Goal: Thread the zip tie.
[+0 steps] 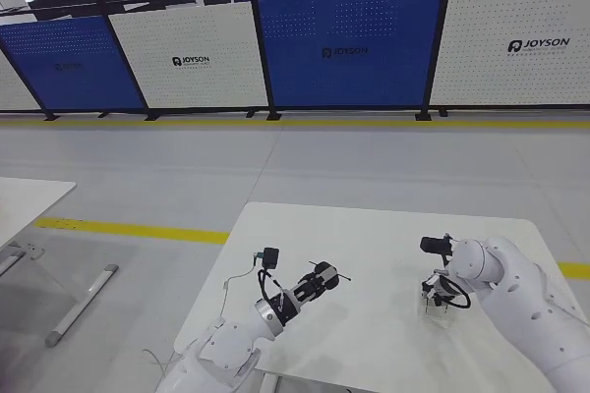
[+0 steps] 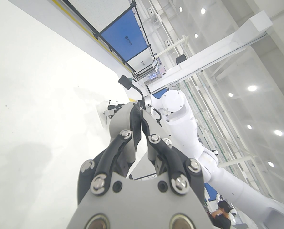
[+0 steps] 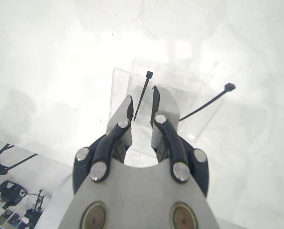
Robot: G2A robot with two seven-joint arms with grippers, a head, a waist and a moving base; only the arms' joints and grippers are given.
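Across the white worktop (image 1: 374, 236), a clear box (image 3: 120, 89) stands on the right arm's side. A black zip tie (image 3: 142, 96) rises out of it, square head uppermost. A second zip tie (image 3: 204, 104) leans outward past the box's rim.

The right hand (image 3: 142, 91) hangs just above the box with its fingers apart, one on each side of the first tie and, as far as can be seen, not touching it.

The left hand (image 1: 329, 273) is over the worktop well apart from the box and points toward it. Its ribbed fingers (image 2: 135, 125) are pressed together; a black zip tie is pinched crosswise between them.

Beyond the box lies a grey floor (image 1: 374, 157) crossed by a yellow line (image 1: 128, 229). Farther back is a row of dark-framed perforated panels, blue (image 1: 349, 54) and white (image 1: 192, 59), each bearing a small printed logo. Another white table (image 1: 20, 201) sits far from the box, past the left hand. Round ceiling lamps (image 2: 252, 88) shine high overhead.
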